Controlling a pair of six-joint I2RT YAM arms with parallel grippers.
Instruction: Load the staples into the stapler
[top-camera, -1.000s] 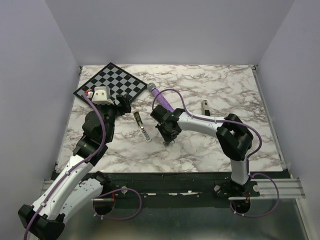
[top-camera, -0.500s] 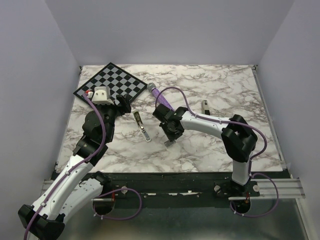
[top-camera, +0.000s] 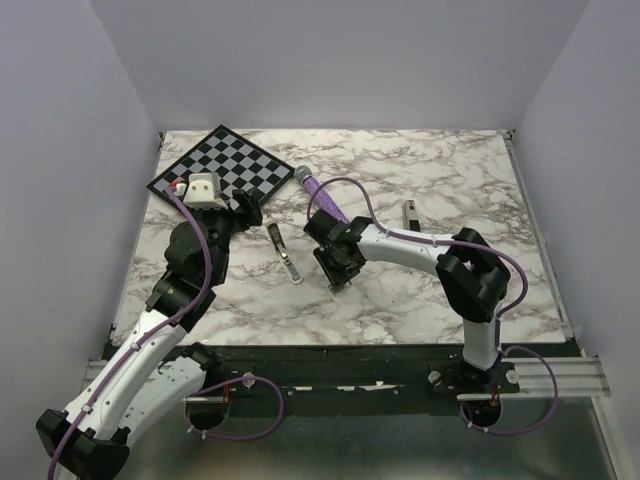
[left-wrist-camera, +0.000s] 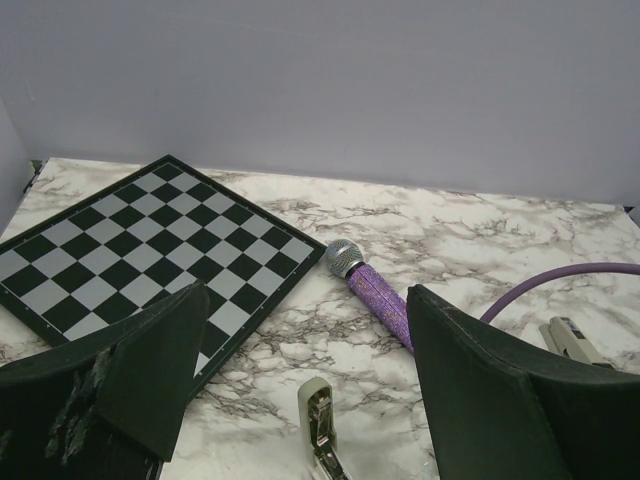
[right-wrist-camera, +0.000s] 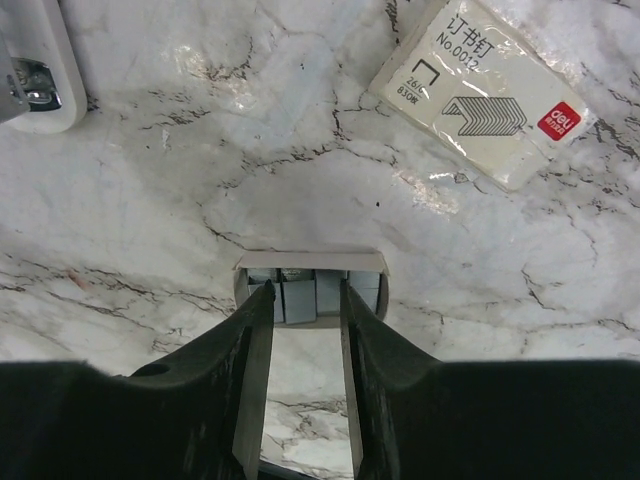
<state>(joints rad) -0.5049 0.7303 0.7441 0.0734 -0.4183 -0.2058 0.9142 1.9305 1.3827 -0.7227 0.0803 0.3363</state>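
**Right gripper** (right-wrist-camera: 302, 312): mine, lowered to the table (top-camera: 420, 300) near its middle. Fingers (right-wrist-camera: 252, 345) drawn close together, with a narrow gap left between them. The wrist view does not settle whether the pads press on anything.

**Staples** (right-wrist-camera: 298, 298): silver-grey strip, lying in a small pale tray (right-wrist-camera: 310, 262) on the marble. The middle of the strip sits between my right fingertips. Its ends show outside them on both sides.

**Box** (right-wrist-camera: 490, 95): cream, printed, wrapped in clear film. Flat on the table, beyond the tray and to its right in the wrist view, apart from it.

**Stapler** (top-camera: 285, 253): swung open, lying flat between my two arms, just left of the right gripper.

**Left gripper** (left-wrist-camera: 305, 315): mine, fingers spread wide and holding nothing, raised over the table's left side behind the stapler.

**Second stapler** (top-camera: 410, 215): pale, right of centre, well apart from the first.

**Microphone** (top-camera: 322, 195): purple body with a grey mesh head. Lies between the chessboard (top-camera: 222, 165) and my right arm.

**Cable** (left-wrist-camera: 560, 280): purple, arching over the table by the right arm.
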